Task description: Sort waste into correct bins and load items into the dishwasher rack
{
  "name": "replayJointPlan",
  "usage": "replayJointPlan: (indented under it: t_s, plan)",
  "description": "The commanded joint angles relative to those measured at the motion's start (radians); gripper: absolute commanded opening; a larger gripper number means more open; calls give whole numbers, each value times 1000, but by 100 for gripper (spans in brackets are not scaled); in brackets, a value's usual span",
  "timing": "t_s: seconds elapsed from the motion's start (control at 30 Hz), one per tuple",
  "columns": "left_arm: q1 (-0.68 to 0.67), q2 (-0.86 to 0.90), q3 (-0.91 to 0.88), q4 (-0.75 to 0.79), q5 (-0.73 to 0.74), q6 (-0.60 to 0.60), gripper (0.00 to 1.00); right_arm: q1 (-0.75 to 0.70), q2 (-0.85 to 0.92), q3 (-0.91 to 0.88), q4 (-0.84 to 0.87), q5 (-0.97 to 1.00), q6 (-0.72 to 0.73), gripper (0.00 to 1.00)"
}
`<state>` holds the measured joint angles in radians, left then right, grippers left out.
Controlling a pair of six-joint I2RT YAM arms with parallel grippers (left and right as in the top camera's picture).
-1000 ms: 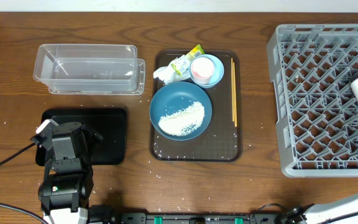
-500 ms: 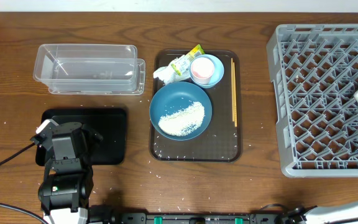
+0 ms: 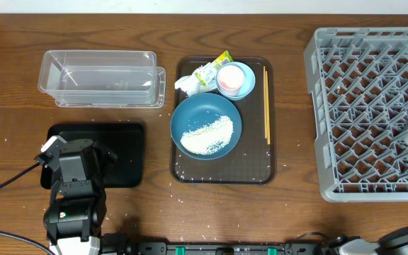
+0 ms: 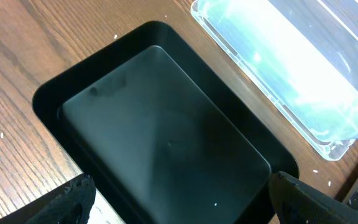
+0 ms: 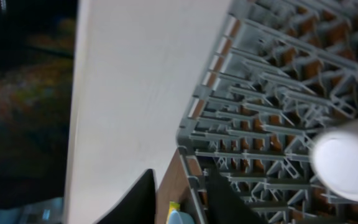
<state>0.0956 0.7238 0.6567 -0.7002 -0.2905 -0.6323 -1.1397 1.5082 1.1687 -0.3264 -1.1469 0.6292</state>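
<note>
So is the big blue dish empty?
No, not empty. In the overhead view a heap of white rice lies in the blue dish, covering its lower middle; the rest is bare.

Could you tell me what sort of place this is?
Probably a robot test bench staged for dish clearing, not a real kitchen: a grey dishwasher rack, a brown serving tray holding a dark-blue dish, and a clear tub sit on one wooden table.

Robot test bench, staged as a dish station. Evidence: wood-grain table (image 3: 13,92), cabled left arm (image 3: 73,205) mounted at its edge, grey dishwasher rack (image 3: 360,85).
</note>
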Motion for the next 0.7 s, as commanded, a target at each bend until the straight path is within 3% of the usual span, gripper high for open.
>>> replayJointPlan:
  t_s: [0.0,0.03,0.07,0.2,0.37,0.5,0.67]
  plan:
    - [4,0,18,-3,-6,-9,92,47,-72,0,-3,-15,-16,56]
    - [4,0,18,-3,-6,-9,92,65,-89,0,-3,-40,-17,73]
    - [4,0,18,-3,-6,-9,92,87,-103,0,-5,-63,-17,78]
    - [4,0,18,-3,-6,-9,92,212,-130,0,-2,-139,-24,78]
    - [4,0,18,-3,-6,-9,92,447,-154,0,-33,-141,-162,81]
    - [4,0,18,-3,-6,-9,92,665,-155,0,-126,26,-192,82]
    - [4,0,18,-3,-6,-9,92,922,-155,1,-295,459,-258,78]
